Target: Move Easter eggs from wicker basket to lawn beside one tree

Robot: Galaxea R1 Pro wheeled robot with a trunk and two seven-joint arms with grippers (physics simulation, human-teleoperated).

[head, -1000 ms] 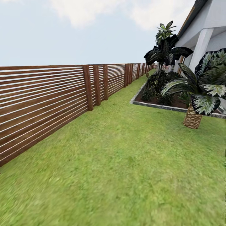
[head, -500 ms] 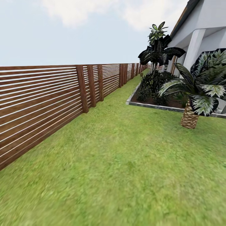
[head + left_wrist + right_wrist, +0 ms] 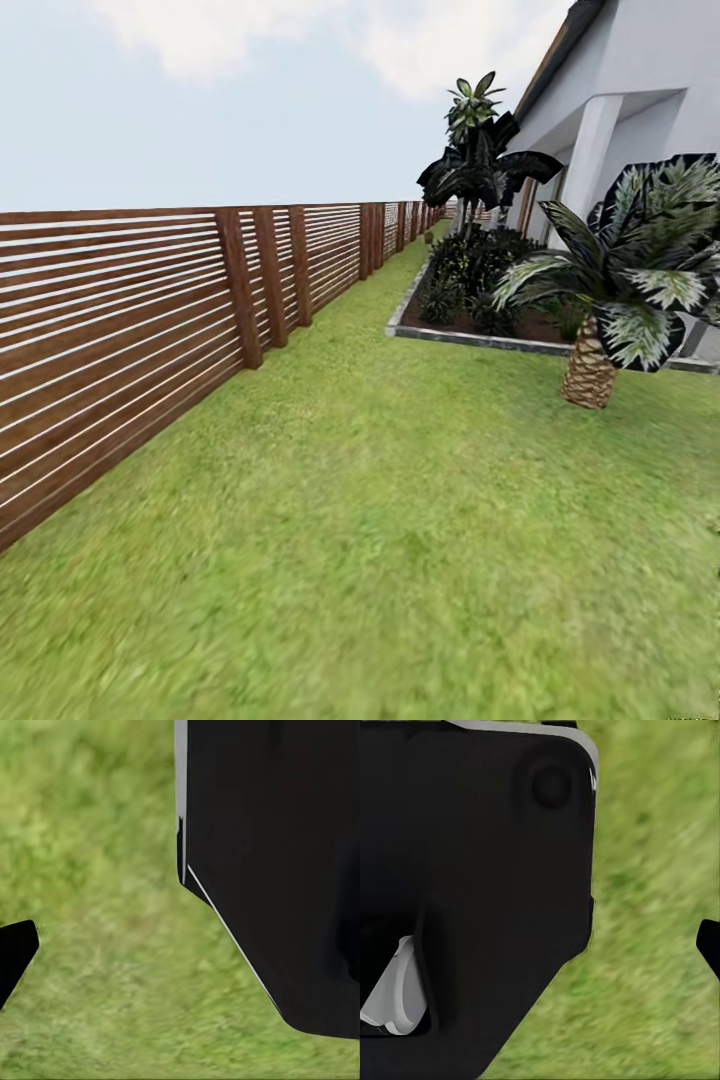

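While the robot is rolling across the lawn point(image 3: 400, 520), nothing of the actual job is up close yet, so I'd call this the travel and search step. No basket or eggs anywhere in front of the head camera, so I can't say where they sit.

What's there: a brown slatted fence point(image 3: 130, 320) running down the left side and off into the distance, a wide strip of grass between it and a planting bed with a grey stone kerb point(image 3: 470, 340) around dark shrubs point(image 3: 480, 275). Just in front of the kerb stands a short brown-trunked palm point(image 3: 588, 372), and a taller dark-leaved plant point(image 3: 478, 165) rises behind the bed by the white house point(image 3: 640, 110). The palm could do as the tree the task wants, since any tree will do.

Both wrist cameras point down at grass past black robot bodywork. In the left one a black tip of the left claw point(image 3: 15, 952) pokes in at the edge; in the right one a black bit of the right claw point(image 3: 711, 945) does the same. I can't tell if either claw is released or clenched, and nothing seems to be in them.

Next move, I reckon: keep driving or turn until the basket comes into view. Plenty of open grass ahead; watch the fence on one side, kerb and palm on the other.
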